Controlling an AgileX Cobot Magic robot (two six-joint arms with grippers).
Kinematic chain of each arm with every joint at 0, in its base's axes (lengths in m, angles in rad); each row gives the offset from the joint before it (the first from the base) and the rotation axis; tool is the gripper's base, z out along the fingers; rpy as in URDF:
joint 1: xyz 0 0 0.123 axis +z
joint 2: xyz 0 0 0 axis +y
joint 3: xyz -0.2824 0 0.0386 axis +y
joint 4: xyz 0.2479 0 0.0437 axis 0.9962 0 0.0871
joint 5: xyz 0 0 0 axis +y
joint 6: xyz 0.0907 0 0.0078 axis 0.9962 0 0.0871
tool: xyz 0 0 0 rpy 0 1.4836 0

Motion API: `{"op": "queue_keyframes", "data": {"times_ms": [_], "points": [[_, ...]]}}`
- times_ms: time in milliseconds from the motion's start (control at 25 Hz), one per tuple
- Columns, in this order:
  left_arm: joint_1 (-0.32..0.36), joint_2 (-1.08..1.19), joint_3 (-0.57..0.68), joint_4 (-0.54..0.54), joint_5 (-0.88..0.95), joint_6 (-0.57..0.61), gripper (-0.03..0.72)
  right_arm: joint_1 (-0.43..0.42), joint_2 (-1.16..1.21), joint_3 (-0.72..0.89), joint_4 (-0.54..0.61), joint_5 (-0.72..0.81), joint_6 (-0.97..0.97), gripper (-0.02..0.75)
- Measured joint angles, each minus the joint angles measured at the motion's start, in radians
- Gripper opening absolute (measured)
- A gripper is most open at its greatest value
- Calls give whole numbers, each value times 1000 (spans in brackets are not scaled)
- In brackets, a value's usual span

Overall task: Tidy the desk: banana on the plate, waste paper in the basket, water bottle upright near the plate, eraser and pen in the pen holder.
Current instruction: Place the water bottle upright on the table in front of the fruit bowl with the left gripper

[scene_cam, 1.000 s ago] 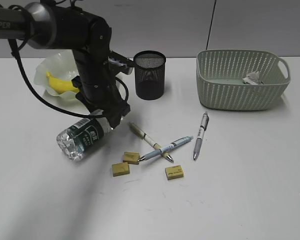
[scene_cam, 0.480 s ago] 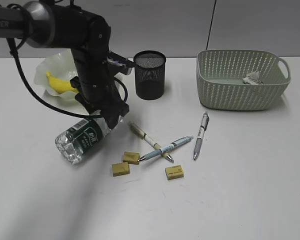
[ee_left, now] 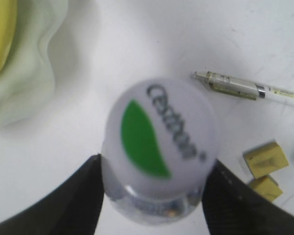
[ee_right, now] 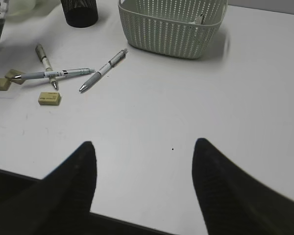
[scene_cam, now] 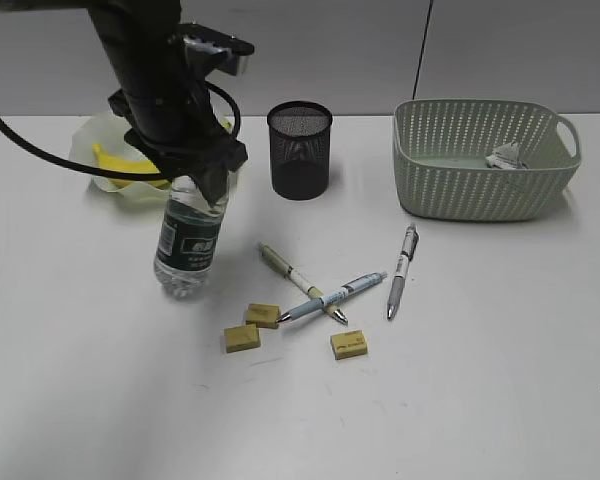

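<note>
Nearest to me, three yellow erasers (scene_cam: 348,344) are lying on the white surface (scene_cam: 480,400), with three pens (scene_cam: 331,295) just beyond them; two of the pens are crossing each other and the third is lying apart to the right, its long axis running roughly toward the basket.

A little further back on the left, the left end effector (scene_cam: 202,182) is gripping the water bottle (scene_cam: 187,245) around its neck, fingers (ee_left: 76,203) pressing in from either side just below the white-green cap (ee_left: 159,138). The bottle is standing nearly upright, cap at the top and base at or just above the surface; I cannot tell whether it is resting fully. Its long axis is running almost vertical, straight down from the end effector, so I would judge that what is left here is to lift it and carry it.

The right end effector (ee_right: 142,166) is hanging well off to the right, jaws spread and holding nothing; the pens and erasers are lying ahead of it and to its left.

Behind the bottle, the ruffled plate (scene_cam: 92,150) is holding the banana (scene_cam: 120,168), close beside the bottle. To the right of that the black mesh pen holder (scene_cam: 300,150) is standing empty as far as I can see. Farthest right, the basket (scene_cam: 480,165) is holding the waste paper (scene_cam: 503,155).
</note>
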Motion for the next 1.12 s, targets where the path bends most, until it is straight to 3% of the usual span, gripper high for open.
{"op": "queue_keyframes", "data": {"times_ms": [120,440,680,880,1120], "points": [[0,-42,1,1,39,-5,375,0,0,0,0,0,0,489],[0,-119,1,13,110,-24,377,0,0,0,0,0,0,488],[1,-122,1,86,139,-41,377,0,0,0,0,0,0,488],[33,-123,3,86,137,-57,377,0,0,0,0,0,0,489],[70,-197,131,88,16,-81,377,0,0,0,0,-1,0,488]]}}
